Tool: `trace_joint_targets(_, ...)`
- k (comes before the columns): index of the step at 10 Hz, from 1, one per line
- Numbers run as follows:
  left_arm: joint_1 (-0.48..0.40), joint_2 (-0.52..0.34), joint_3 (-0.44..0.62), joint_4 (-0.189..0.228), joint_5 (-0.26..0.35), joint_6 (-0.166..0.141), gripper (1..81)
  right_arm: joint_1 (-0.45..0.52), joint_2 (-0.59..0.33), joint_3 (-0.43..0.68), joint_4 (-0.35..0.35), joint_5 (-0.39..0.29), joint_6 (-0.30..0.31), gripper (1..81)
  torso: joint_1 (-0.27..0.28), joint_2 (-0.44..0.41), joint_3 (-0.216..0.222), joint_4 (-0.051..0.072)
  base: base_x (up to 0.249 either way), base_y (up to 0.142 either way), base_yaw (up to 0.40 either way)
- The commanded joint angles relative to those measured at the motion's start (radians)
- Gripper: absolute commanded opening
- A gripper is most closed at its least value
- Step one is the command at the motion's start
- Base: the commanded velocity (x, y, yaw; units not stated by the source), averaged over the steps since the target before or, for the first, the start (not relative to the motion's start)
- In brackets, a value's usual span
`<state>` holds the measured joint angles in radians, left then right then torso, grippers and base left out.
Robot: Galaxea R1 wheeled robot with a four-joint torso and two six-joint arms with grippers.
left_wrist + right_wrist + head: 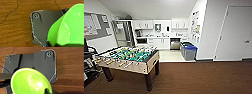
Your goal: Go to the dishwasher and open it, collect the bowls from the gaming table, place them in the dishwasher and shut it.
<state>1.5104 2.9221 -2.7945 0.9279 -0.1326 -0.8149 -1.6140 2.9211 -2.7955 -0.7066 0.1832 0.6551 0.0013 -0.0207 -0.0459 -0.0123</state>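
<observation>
**Both grippers carrying bowls, kitchen ahead**

My left gripper [52, 44] pinches the rim of a bright green bowl [70, 26], and my right gripper [48, 91] pinches the rim of a yellow-green bowl [30, 80]; both bowls hang over the brown carpet.

From the head view, the largest thing near me is the foosball table [131, 58] on the left, green field and rods showing. Far across the room runs the kitchen counter [159, 37] with white cabinets, and under it the dishwasher [175, 44], whose front I read as steel; I cannot tell whether it is open. Blue-lidded bins [189, 51] stand just right of it.

I judge the bowls light, stiff and glossy, so likely slippery: a rim pinch is the sensible hold, kept firm while I drive.
</observation>
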Motion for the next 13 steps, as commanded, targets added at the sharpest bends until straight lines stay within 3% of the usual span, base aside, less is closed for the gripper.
trace_joint_targets(1, -0.043, -0.015, -0.007, 0.008, 0.036, 0.0, 1.0, 0.03, -0.017, -0.007, -0.004, -0.044, 0.0, 1.0, 0.0, 0.0, 0.0, 0.0, 0.138, 0.0, 0.0)
trace_joint_targets(13, -0.045, -0.015, -0.007, 0.009, 0.036, 0.0, 1.0, 0.032, -0.015, -0.008, -0.005, -0.044, 0.0, 1.0, 0.0, 0.0, 0.0, 0.0, 0.156, 0.0, 0.0)
